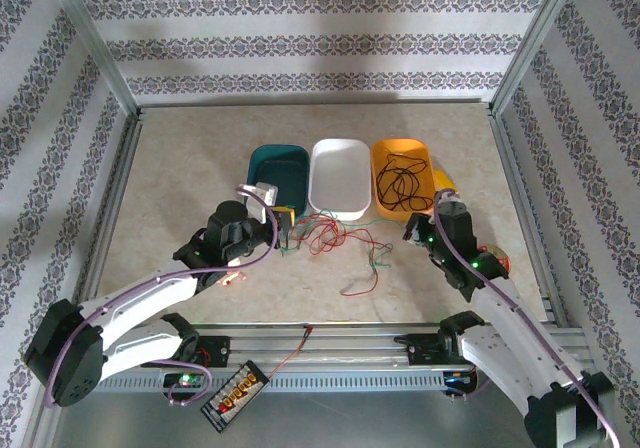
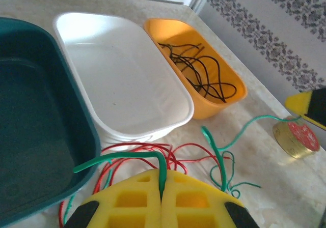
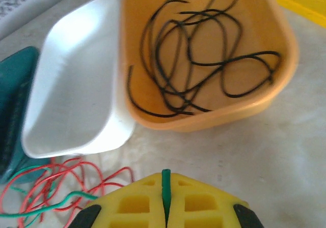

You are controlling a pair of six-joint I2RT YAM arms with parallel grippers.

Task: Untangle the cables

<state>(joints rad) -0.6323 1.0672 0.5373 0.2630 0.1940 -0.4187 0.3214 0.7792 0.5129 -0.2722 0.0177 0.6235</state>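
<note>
A tangle of red cables and green cables lies on the table in front of three tubs. My left gripper is at the tangle's left end, beside the teal tub. Its yellow jaws are shut on a green cable that bends over the red cables. My right gripper is at the right end, shut on a green cable's tip. Black cables lie coiled in the orange tub.
The white tub stands between the teal and orange ones, with nothing in it. A round red-and-gold tin sits on the table to the right. A red-black lead with a circuit board hangs over the front rail.
</note>
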